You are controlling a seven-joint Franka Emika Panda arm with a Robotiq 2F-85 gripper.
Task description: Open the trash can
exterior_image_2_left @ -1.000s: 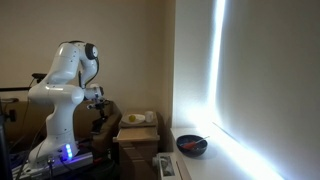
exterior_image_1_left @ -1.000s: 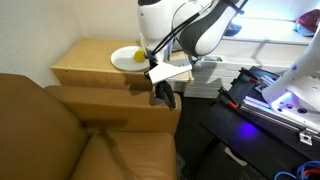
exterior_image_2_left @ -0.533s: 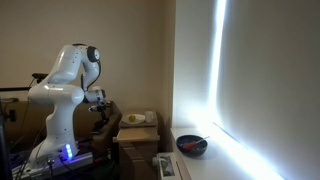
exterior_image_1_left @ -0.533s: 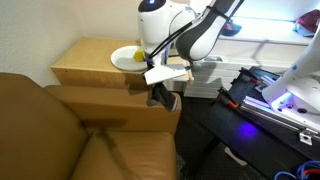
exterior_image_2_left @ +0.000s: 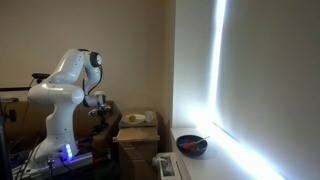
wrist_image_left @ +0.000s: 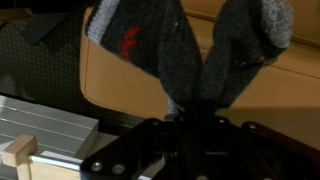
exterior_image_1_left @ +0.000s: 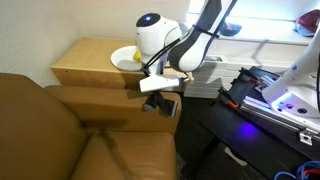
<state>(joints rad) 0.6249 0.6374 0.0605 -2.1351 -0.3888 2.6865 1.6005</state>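
Note:
My gripper (exterior_image_1_left: pixel 155 91) hangs at the end of the brown sofa's armrest (exterior_image_1_left: pixel 110 100), just in front of the light wooden side table (exterior_image_1_left: pixel 90 62). It also shows in an exterior view (exterior_image_2_left: pixel 99 113), beside that table. In the wrist view the grey socks spread in a V, with brown leather showing between them; the gripper (wrist_image_left: pixel 195 25) is closed on them. I cannot make out the small black trash can in any view; it is hidden or out of view.
A white plate (exterior_image_1_left: pixel 127 56) with something yellow sits on the side table. A black stand with a blue-lit rail (exterior_image_1_left: pixel 270 100) is close by. A dark bowl (exterior_image_2_left: pixel 192 145) lies on the white ledge by the wall. A ridged metal rail (wrist_image_left: pixel 45 125) runs beside the side table.
The arm has folded lower and the gripper has sunk a little along the end of the sofa's armrest.

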